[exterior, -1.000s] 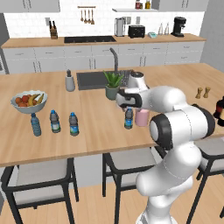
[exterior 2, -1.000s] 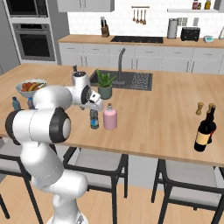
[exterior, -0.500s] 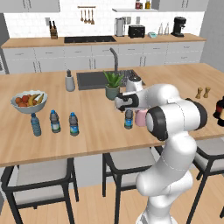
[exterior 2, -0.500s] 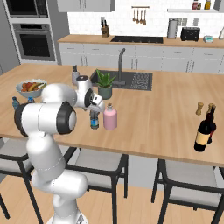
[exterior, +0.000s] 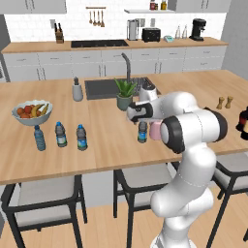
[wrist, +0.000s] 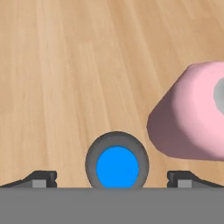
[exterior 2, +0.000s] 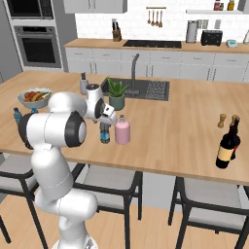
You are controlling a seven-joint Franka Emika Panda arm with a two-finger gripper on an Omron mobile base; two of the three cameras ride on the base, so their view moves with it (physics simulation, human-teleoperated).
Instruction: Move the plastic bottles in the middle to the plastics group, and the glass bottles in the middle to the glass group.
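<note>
A small dark plastic bottle (exterior: pixel 142 132) (exterior 2: pixel 104 134) with a blue label stands mid-counter. The squat pink glass bottle (exterior: pixel 155 131) (exterior 2: pixel 122 131) is just to its right, half hidden by my arm in the left base view. My gripper (exterior: pixel 141 119) (exterior 2: pixel 104 119) (wrist: pixel 113 179) hangs open straight above the plastic bottle. From the hand, its blue-centred cap (wrist: pixel 117 167) sits between the two fingertips (wrist: pixel 42 178), and the pink bottle (wrist: pixel 192 118) lies to the right. The plastics group (exterior: pixel 60 135) stands at the left. The dark glass group (exterior 2: pixel 227 146) (exterior: pixel 242 121) stands at the right.
A fruit bowl (exterior: pixel 32 112) (exterior 2: pixel 34 97) sits behind the plastics group. A potted plant (exterior: pixel 125 94) (exterior 2: pixel 116 93), a sink and a soap dispenser (exterior: pixel 77 89) lie behind the middle bottles. Two wooden shakers (exterior: pixel 224 102) (exterior 2: pixel 222 120) stand near the glass group.
The hand has come down and slightly left, over the plastic bottle's cap, and the elbow has swung. The jaws stay open; the bottles have not moved.
</note>
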